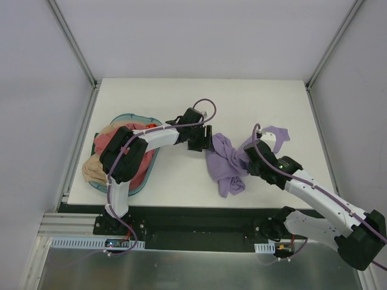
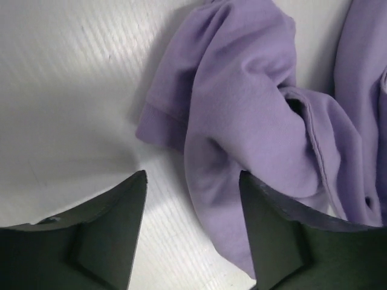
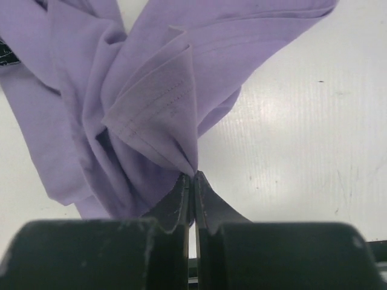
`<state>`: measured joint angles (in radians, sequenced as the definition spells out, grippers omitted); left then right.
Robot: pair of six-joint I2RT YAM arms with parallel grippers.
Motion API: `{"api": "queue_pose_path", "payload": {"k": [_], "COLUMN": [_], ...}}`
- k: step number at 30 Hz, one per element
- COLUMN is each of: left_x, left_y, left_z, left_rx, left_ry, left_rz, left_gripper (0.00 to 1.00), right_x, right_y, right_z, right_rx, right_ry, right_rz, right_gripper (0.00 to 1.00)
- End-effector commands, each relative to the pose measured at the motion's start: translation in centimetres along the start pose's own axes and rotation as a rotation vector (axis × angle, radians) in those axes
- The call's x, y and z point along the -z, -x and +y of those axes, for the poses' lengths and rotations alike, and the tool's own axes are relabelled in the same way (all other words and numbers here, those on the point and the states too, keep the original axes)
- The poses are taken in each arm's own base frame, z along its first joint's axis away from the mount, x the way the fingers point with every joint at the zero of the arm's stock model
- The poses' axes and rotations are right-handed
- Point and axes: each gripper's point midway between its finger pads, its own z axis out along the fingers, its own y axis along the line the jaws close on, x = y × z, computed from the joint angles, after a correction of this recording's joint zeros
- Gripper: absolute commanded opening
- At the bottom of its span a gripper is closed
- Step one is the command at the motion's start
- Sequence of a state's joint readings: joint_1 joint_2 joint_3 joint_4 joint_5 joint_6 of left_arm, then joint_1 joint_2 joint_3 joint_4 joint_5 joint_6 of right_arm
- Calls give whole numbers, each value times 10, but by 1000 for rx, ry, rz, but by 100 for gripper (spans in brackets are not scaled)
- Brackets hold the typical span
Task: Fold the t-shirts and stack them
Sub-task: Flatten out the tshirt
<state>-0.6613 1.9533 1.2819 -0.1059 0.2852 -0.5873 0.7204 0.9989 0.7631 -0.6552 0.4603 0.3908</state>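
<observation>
Top external: lavender t-shirt (image 1: 225,162) crumpled mid-bench (image 1: 181,96) between left claw (image 1: 204,140) and right claw (image 1: 251,152); pink t-shirt (image 1: 109,138) and tan t-shirt (image 1: 91,170) heaped in teal basket (image 1: 134,116), partly hidden by left arm.
Left wrist: left claw (image 2: 192,176) spread apart, empty, at lavender t-shirt (image 2: 242,109) edge.
Right wrist: right claw (image 3: 193,175) pinched tight on a fold of lavender t-shirt (image 3: 139,103); rest cut off.

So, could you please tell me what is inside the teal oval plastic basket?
A crumpled dusty pink-red cloth t-shirt and a tan-beige cloth t-shirt fill the basket. The left arm covers their middle, and the basket's floor is hidden.
</observation>
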Motion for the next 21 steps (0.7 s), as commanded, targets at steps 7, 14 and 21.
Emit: {"api": "queue_pose_path", "payload": {"k": [7, 14, 21], "left_x": [3, 106, 258], "left_y": [25, 69, 83], "left_z": [-27, -51, -89], "left_rx": [-59, -199, -286], "left_ry": [-71, -24, -94], "left_rz": [-48, -326, -667], "left_gripper": [0, 0, 0], "right_x": [24, 90, 197], "right_y": [33, 107, 181], "right_z": [-46, -64, -86], "right_rx": [-72, -122, -181], "right_ry": [-132, -135, -66], "right_rz": [-129, -358, -619], "right_gripper": [1, 1, 1]}}
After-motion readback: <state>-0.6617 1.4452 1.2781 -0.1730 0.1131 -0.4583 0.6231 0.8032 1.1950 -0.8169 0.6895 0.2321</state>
